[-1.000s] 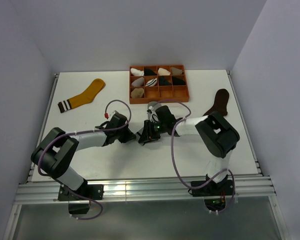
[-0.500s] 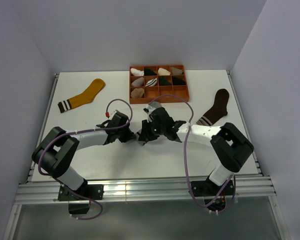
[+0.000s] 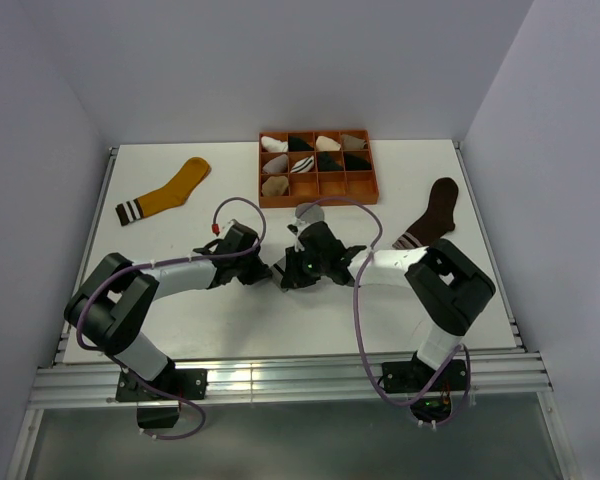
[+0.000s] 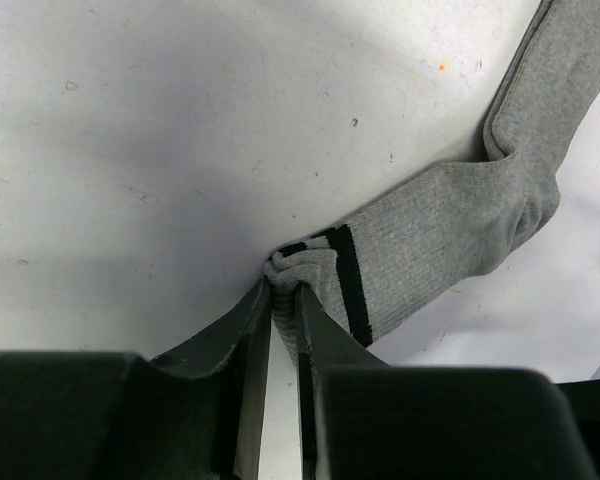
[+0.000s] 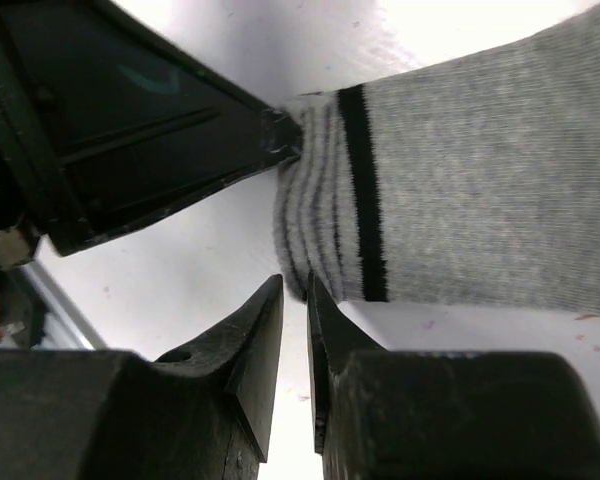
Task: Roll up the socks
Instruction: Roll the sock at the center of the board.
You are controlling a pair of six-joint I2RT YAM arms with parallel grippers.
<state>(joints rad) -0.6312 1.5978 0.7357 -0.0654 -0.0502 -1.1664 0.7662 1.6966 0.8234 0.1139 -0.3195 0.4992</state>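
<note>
The left gripper is clamped on the striped cuff of the grey fabric sock; the right gripper is almost closed at this cuff, but I cannot tell if it grips

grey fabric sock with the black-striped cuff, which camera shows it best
The left wrist view: the grey fabric sock shows from striped cuff past the heel bend, flat on the white table, the left gripper pinching its cuff. The right wrist view shows only the cuff end, close up. The top external view barely shows it.
</note>
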